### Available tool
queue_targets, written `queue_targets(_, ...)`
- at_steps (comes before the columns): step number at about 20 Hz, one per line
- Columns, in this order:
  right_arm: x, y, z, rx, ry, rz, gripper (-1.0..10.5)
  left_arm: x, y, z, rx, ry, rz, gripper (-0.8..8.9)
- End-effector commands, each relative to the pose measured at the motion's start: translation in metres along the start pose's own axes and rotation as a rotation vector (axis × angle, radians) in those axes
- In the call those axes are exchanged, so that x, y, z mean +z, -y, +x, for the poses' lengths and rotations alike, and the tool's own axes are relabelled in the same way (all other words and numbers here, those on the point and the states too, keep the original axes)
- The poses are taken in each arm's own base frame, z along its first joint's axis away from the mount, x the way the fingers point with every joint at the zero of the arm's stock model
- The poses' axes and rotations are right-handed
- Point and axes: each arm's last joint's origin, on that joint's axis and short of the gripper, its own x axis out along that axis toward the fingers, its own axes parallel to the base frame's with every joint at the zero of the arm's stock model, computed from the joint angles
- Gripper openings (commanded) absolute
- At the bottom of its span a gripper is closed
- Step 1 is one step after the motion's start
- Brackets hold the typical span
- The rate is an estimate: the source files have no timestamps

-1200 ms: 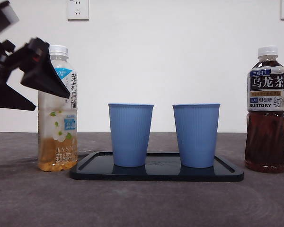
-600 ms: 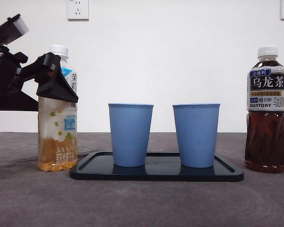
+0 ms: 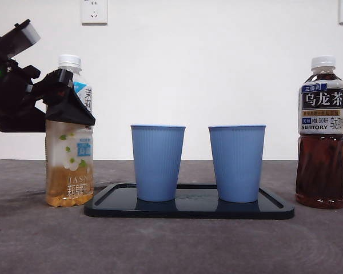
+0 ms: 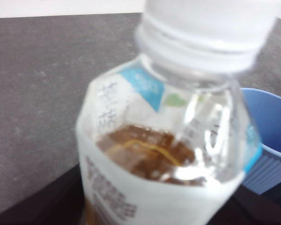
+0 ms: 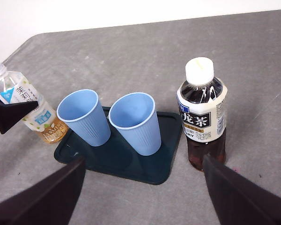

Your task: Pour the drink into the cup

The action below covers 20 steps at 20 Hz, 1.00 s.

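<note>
The left claw is reaching around the upper part of the jasmine tea bottle, which is standing on the bench; whether it is clamping the bottle cannot be told. Two blue cups are sitting on the black tray, the oolong tea bottle is standing at the far right, and the right claw is hanging wide open, holding nothing.

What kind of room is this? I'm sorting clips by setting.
Probably a lab or test bench, not a kitchen: a bare grey table, a plain white wall with power sockets, and staged props, two blue cups on a black tray between tea bottles.
</note>
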Motion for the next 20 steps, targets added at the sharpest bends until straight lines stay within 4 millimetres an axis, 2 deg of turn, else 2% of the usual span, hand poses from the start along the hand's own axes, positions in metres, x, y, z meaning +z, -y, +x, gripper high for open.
queue_targets(1, 0.004, -0.002, -0.003, 0.006, 0.016, 0.007, 4.0, -0.001, 0.001, 0.002, -0.005, 0.001, 0.007, 2.26)
queue_targets(6, 0.003, -0.001, -0.003, 0.002, 0.015, 0.007, 4.0, 0.005, 0.004, 0.000, -0.012, 0.024, 0.015, 2.13)
queue_targets(11, 0.003, -0.001, -0.003, 0.003, 0.014, 0.006, 4.0, 0.021, 0.011, -0.014, -0.026, 0.059, 0.026, 2.13)
queue_targets(20, 0.003, -0.001, -0.003, 0.002, 0.014, 0.007, 4.0, 0.060, 0.032, -0.032, -0.064, -0.146, 0.128, 2.13)
